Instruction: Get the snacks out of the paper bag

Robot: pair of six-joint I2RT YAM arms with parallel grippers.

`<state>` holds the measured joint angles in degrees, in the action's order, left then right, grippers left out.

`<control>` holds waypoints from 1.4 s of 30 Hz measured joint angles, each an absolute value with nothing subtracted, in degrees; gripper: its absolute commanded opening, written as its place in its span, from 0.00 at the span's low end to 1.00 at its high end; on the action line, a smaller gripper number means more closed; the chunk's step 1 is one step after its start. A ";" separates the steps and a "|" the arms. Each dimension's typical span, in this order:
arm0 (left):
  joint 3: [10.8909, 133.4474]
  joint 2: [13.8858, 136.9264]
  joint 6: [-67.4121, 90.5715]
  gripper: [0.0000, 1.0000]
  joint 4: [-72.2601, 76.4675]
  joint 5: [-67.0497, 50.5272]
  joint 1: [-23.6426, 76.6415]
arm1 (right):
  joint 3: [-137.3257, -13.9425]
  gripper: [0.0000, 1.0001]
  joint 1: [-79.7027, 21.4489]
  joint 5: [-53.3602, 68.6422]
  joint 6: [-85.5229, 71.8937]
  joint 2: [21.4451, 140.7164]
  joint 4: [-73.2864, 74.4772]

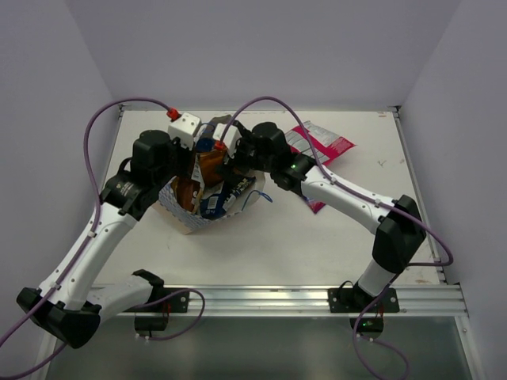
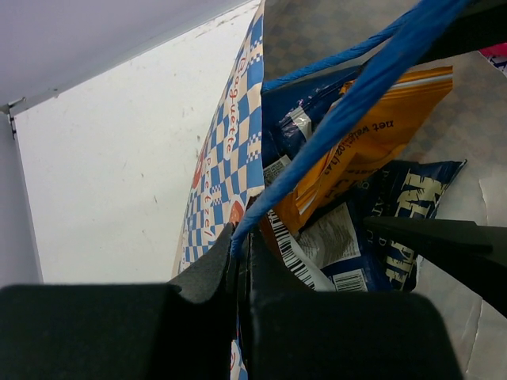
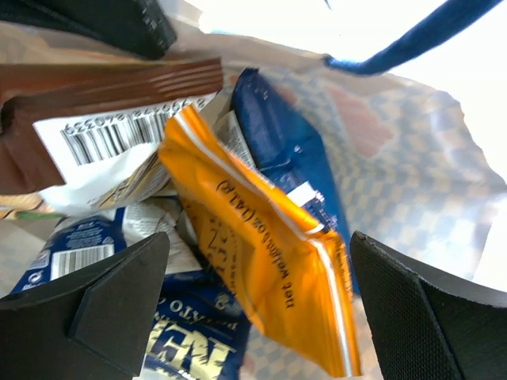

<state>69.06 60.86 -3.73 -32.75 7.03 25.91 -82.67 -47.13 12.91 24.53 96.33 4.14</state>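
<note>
The paper bag (image 1: 177,210) lies open left of the table's middle, with several snacks inside. My left gripper (image 2: 240,247) is shut on the bag's checked rim (image 2: 230,158), where the blue string handle (image 2: 372,79) runs in. My right gripper (image 3: 261,317) is open inside the bag mouth, its fingers (image 3: 103,309) on either side of the orange-yellow packet (image 3: 261,253). Around it lie a brown-red packet (image 3: 103,87), a dark blue packet (image 3: 277,134), a blue-white packet (image 3: 71,245) and a dark blue potato chips packet (image 3: 190,340). A pink-white striped packet (image 1: 321,144) lies on the table.
A small magenta piece (image 1: 315,206) lies under my right forearm. Both arms meet over the bag at the back centre (image 1: 232,162). White walls stand close at the left, back and right. A metal rail (image 1: 317,297) runs along the near edge.
</note>
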 measured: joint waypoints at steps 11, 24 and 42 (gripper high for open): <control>68.95 60.40 -4.12 0.00 -32.77 7.27 25.91 | -86.61 0.99 -46.83 13.23 27.11 99.81 2.90; 68.73 60.31 -4.12 0.00 -32.75 7.51 25.93 | -85.62 0.05 -46.87 17.06 28.36 102.78 6.55; 68.71 60.36 -4.10 0.00 -33.67 10.39 26.02 | -85.38 0.00 -47.62 14.79 27.66 84.97 12.93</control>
<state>68.71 60.36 -4.10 -33.67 10.39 26.02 -85.38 -47.62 14.79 27.66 84.97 12.93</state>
